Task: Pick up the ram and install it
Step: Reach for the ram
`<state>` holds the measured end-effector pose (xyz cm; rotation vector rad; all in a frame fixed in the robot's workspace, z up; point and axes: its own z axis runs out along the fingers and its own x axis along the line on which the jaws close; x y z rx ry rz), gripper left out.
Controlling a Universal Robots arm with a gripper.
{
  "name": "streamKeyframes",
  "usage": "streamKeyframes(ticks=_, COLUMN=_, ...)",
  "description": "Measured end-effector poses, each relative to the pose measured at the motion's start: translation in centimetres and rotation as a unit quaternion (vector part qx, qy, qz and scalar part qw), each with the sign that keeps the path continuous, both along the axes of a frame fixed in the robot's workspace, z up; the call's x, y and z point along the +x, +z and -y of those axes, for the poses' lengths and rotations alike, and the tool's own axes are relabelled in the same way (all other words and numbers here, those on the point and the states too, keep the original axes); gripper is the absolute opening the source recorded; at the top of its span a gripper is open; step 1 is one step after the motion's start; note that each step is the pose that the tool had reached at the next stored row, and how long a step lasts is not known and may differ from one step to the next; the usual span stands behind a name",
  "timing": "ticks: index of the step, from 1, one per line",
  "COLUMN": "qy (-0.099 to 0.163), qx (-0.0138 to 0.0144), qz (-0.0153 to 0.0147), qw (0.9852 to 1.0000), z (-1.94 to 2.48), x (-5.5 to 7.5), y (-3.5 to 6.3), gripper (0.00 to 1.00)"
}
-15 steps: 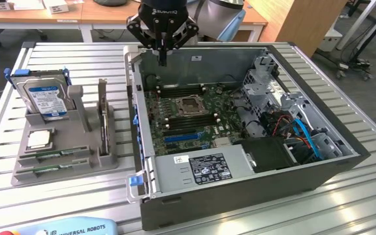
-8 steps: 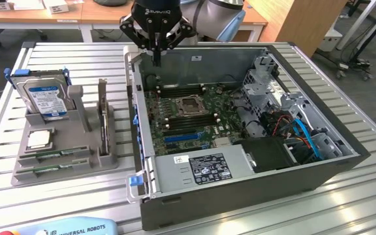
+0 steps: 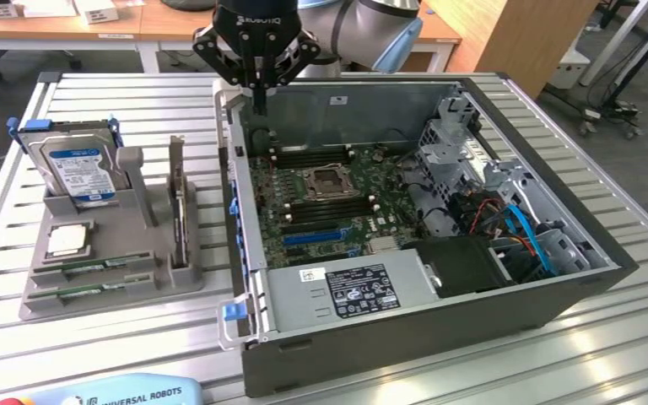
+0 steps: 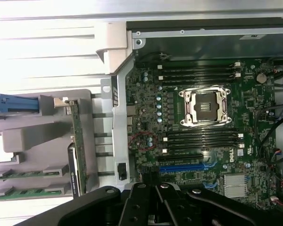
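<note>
Exterior view shows my one gripper (image 3: 259, 105) hanging with its fingers straight down, and the two fingers are pressed together into one thin dark tip. My arm (image 3: 358, 21) comes from the far side of the table (image 3: 110, 101), and the wrist is vertical. The tip is over the far corner of the one open computer case (image 3: 414, 342), close to its side wall on the exterior view's left.

Inside the case lies one green motherboard (image 3: 301, 211) with one square socket (image 3: 327, 181) in the middle. Rows of long black slots (image 3: 313, 156) run on both sides of the socket.

The ram (image 3: 90, 267) is a green stick lying in a front slot of the grey holder (image 3: 144, 215), on the exterior view's left of the case and well apart from my gripper. A second stick (image 3: 85, 292) of the same kind lies in the slot just in front of it, so I count two. The holder also carries one hard drive (image 3: 77, 169) with a blue label, standing upright, one small silver chip (image 3: 67, 240), and one thin board (image 3: 176, 202) standing on its edge. I cannot tell what kind of board this is.

This board and the side wall of the case stand between the ram and the motherboard. Near the front of the case I see one grey power box (image 3: 347, 291) with a label, and blue cables (image 3: 532, 240) beside it.
</note>
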<state>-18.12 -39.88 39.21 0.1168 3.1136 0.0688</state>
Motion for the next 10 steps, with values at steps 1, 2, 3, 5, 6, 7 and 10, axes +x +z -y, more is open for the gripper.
streamKeyframes(ticks=1, qy=0.0, qx=0.0, qz=0.0, qw=1.0, z=0.0, x=-0.1, y=-0.01, gripper=0.1)
streamKeyframes(ticks=2, qy=0.0, qx=0.0, qz=0.0, qw=1.0, z=0.0, x=-0.2, y=-0.01, gripper=0.1)
streamKeyframes(ticks=3, qy=0.0, qx=0.0, qz=0.0, qw=1.0, z=0.0, x=-0.3, y=-0.01, gripper=0.1)
streamKeyframes(ticks=5, qy=0.0, qx=0.0, qz=0.0, qw=1.0, z=0.0, x=-0.5, y=-0.02, gripper=0.1)
streamKeyframes(ticks=6, qy=0.0, qx=0.0, qz=0.0, qw=1.0, z=0.0, x=-0.6, y=-0.03, gripper=0.1)
streamKeyframes(ticks=7, qy=0.0, qx=0.0, qz=0.0, qw=1.0, z=0.0, x=-0.8, y=-0.03, gripper=0.1)
streamKeyframes(ticks=10, qy=0.0, qx=0.0, qz=0.0, qw=1.0, z=0.0, x=-1.2, y=-0.05, gripper=0.1)
